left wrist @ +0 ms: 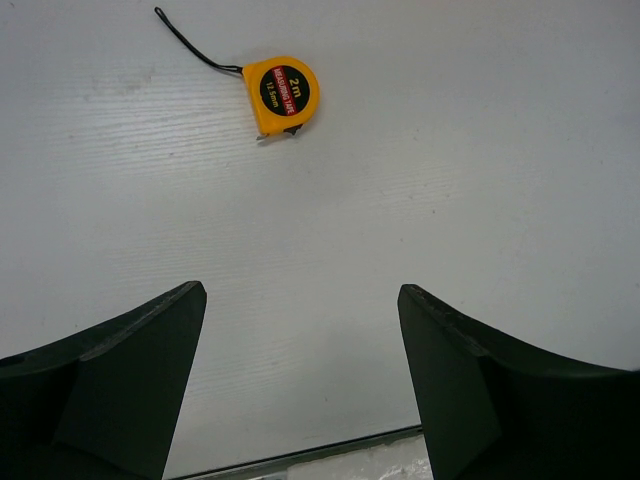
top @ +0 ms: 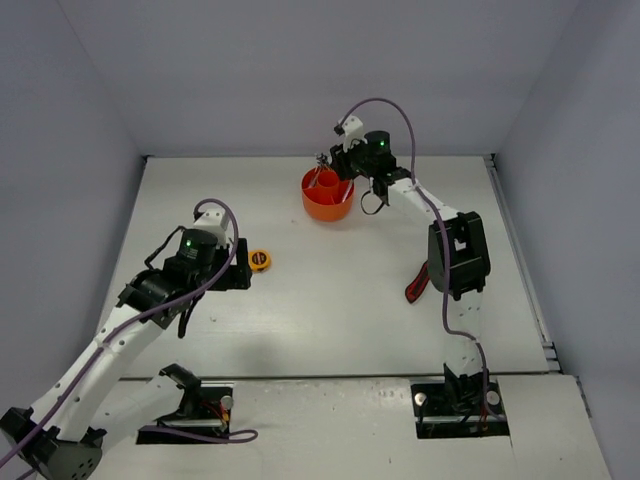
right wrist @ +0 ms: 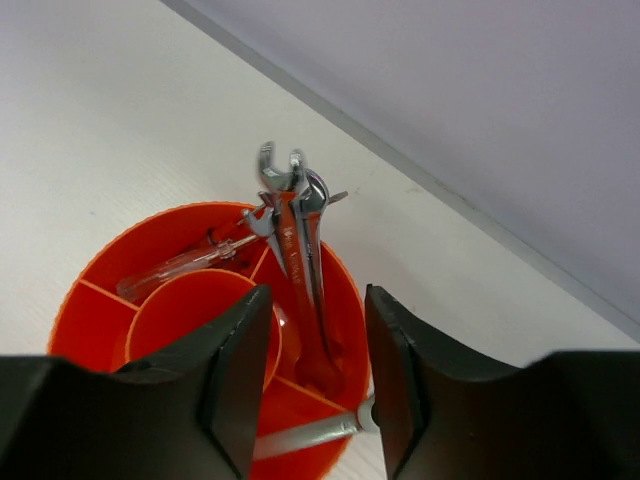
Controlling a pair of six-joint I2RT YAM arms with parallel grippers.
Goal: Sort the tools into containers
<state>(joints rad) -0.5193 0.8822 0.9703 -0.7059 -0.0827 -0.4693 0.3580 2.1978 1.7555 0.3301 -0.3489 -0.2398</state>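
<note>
The round orange tub (top: 327, 207) stands at the back middle of the table. Three silver wrenches (right wrist: 300, 225) lean upright in one outer compartment, and a thin screwdriver (right wrist: 175, 268) lies in the compartment beside it. My right gripper (right wrist: 317, 295) hovers just over the tub (right wrist: 100, 275) with its jaws apart. Another silver wrench (right wrist: 300, 437) lies low across the gap, its end by the right finger. The yellow-black tape measure (left wrist: 281, 88) lies on the table ahead of my open, empty left gripper (left wrist: 302, 295). A red-black utility knife (top: 417, 285) lies partly under the right arm.
The tape measure's black cord (left wrist: 190, 42) trails away from it. Grey walls close the table at the back and both sides. A table seam (left wrist: 300, 455) runs under the left fingers.
</note>
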